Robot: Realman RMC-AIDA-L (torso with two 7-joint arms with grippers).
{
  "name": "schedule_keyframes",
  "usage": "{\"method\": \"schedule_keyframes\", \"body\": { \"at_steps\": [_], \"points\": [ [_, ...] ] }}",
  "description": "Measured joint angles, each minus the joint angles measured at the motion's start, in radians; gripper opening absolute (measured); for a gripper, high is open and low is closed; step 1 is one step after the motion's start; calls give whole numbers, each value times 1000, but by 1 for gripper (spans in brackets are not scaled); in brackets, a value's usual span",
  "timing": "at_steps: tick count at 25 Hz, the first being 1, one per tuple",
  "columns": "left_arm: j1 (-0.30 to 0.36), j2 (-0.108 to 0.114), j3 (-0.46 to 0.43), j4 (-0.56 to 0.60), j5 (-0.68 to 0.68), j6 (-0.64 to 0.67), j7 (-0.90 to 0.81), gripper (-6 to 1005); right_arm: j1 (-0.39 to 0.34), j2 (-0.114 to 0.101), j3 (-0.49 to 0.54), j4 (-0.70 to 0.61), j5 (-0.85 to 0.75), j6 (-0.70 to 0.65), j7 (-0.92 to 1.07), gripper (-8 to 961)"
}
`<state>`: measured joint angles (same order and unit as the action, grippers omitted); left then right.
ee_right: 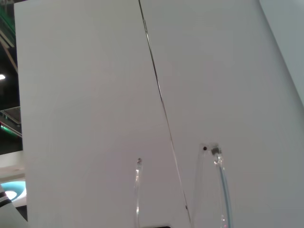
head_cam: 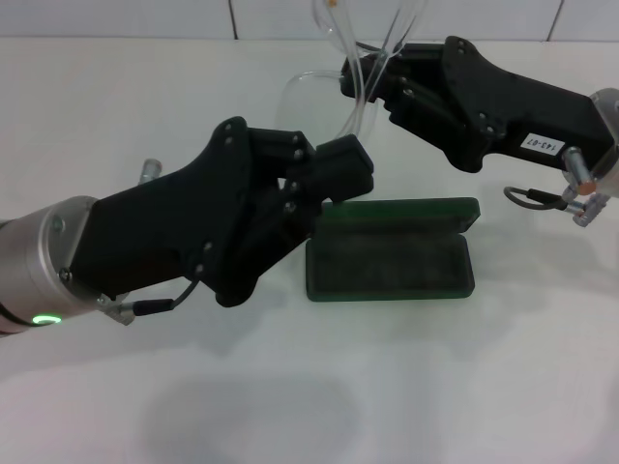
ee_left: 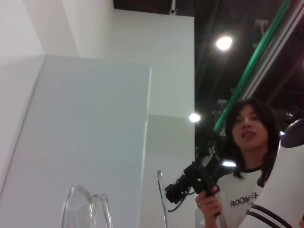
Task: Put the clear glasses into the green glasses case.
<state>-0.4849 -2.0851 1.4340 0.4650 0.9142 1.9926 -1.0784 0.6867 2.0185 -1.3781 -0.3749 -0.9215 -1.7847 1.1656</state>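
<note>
The clear glasses [head_cam: 308, 99] hang in the air above the far side of the table, their thin temple arms pointing upward. My right gripper [head_cam: 361, 83] comes in from the right and is shut on them near the frame. My left gripper [head_cam: 343, 166] reaches up from the lower left and sits just below the lens. In the left wrist view a clear lens [ee_left: 88, 209] and one temple arm show close up. Two temple arms [ee_right: 221, 185] rise in the right wrist view. The green glasses case [head_cam: 392, 259] lies open on the table below both grippers, with nothing in it.
The white table [head_cam: 290, 406] stretches all around the case, and a tiled wall [head_cam: 116, 17] runs along its far edge. A person holding a camera [ee_left: 247, 156] stands beyond the table in the left wrist view.
</note>
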Motion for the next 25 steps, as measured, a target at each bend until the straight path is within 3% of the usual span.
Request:
{"method": "schedule_keyframes", "body": {
  "at_steps": [25],
  "points": [
    [13, -1, -24, -1, 7, -97, 11, 43, 33, 9, -115, -3, -16, 101, 6, 84]
  ]
}}
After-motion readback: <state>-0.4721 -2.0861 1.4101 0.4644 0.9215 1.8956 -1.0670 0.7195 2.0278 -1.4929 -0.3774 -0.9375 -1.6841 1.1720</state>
